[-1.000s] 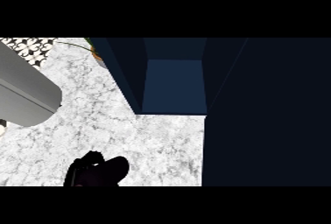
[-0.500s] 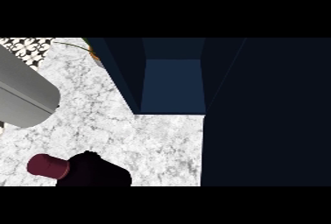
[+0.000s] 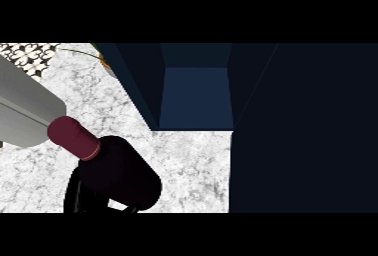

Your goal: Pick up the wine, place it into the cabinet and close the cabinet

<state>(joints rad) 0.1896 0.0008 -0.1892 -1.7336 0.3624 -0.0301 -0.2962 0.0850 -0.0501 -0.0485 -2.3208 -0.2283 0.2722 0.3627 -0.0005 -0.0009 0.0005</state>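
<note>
Filling the right half of the head view, the cabinet [image 3: 295, 130] stands dark, with its open compartment [image 3: 196, 97] showing as a blue recess at the marble counter's [image 3: 184, 165] far edge. A grey rounded object stands at the counter's left edge. Near the counter's front edge, toward the left, the wine [image 3: 118, 172] is lifted clear of the marble, its dark body low and its maroon capped neck [image 3: 74, 138] pointing up-left toward the grey object. A black hand [image 3: 77, 197] curls round the bottle's lower part from beneath, fingers mostly hidden behind the glass; it is probably the left hand, though the wrist is cut off. The other hand does not show. The opening lies up and to the right of the bottle, so its long axis now slants away from the recess.
</note>
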